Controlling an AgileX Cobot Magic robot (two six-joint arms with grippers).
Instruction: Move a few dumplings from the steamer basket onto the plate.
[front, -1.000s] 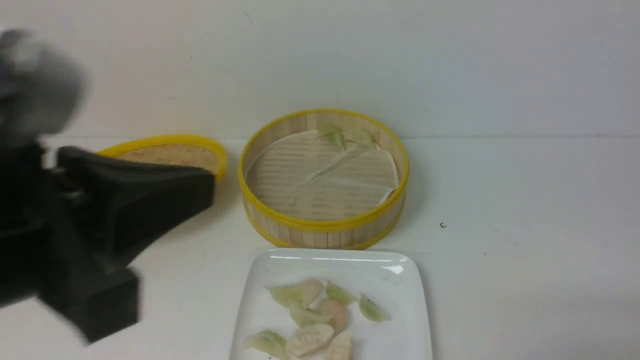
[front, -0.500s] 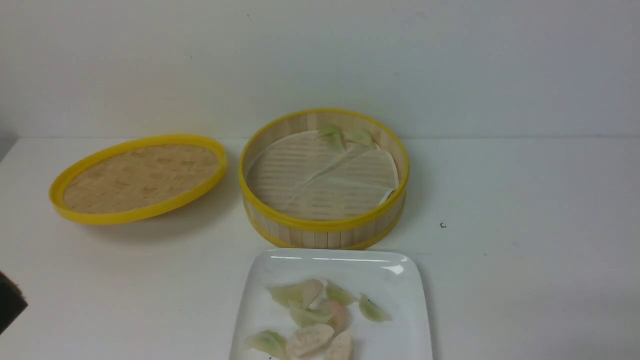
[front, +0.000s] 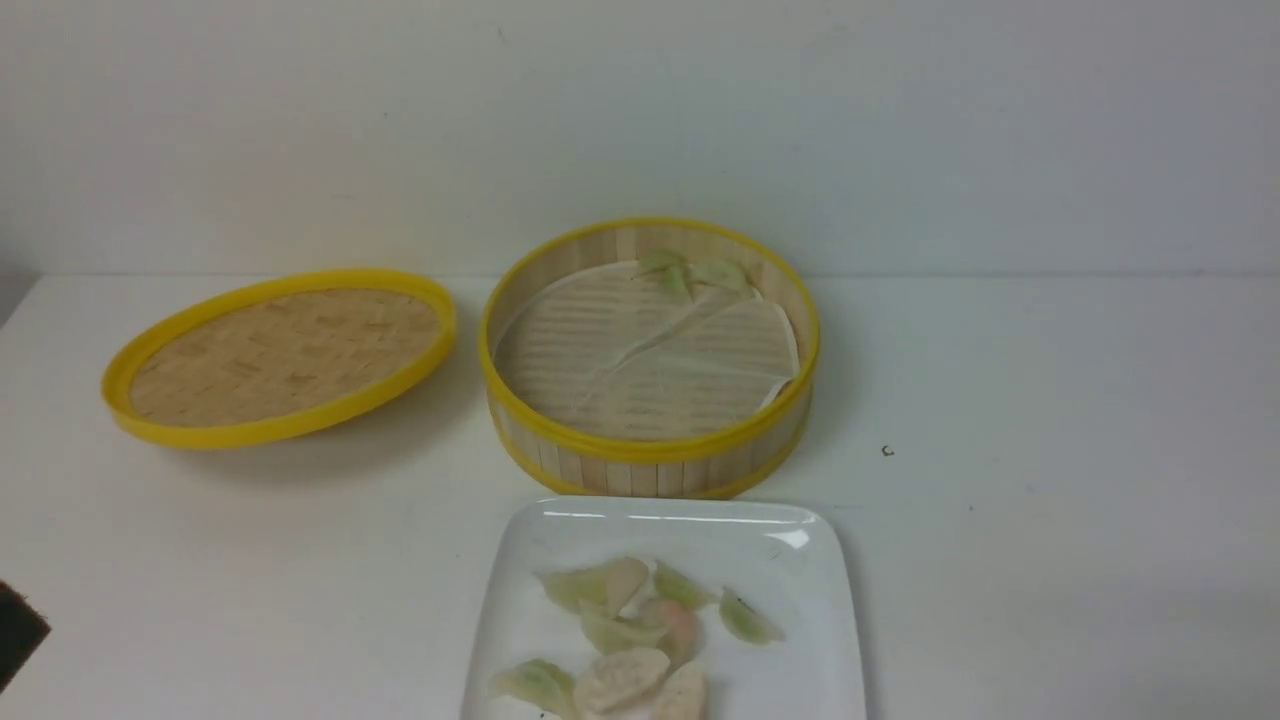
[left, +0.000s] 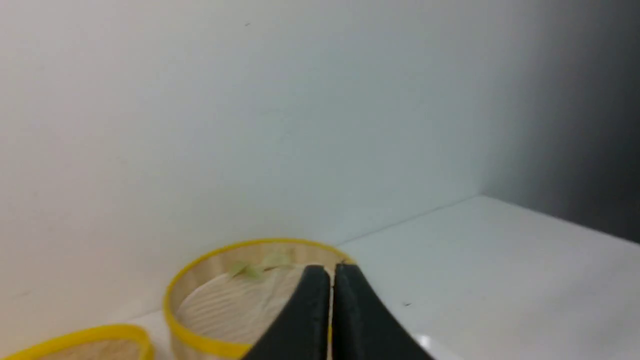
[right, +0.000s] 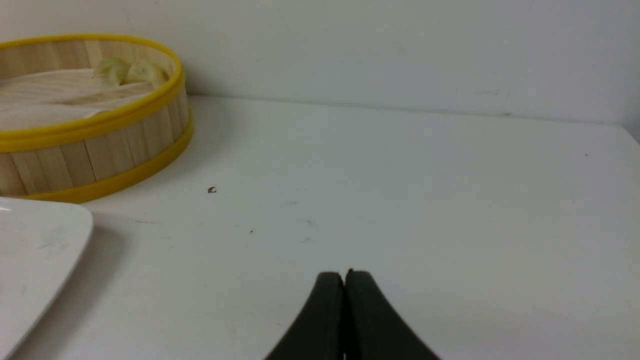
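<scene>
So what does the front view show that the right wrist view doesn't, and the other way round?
Only the front view shows the woven lid lying left of the steamer basket, the pile of pink and green dumplings on the plate, and a dark edge of the left arm at the lower left corner.

Only the right wrist view shows the right gripper, shut and holding nothing, above bare table.

Both show the basket, two green dumplings at its far wall, part of the plate and a small dark speck on the table.

Probably a lab test bench: bare white table (front: 1050, 400) against plain white wall (front: 640, 120) behind the steamer basket (front: 648, 455).
</scene>
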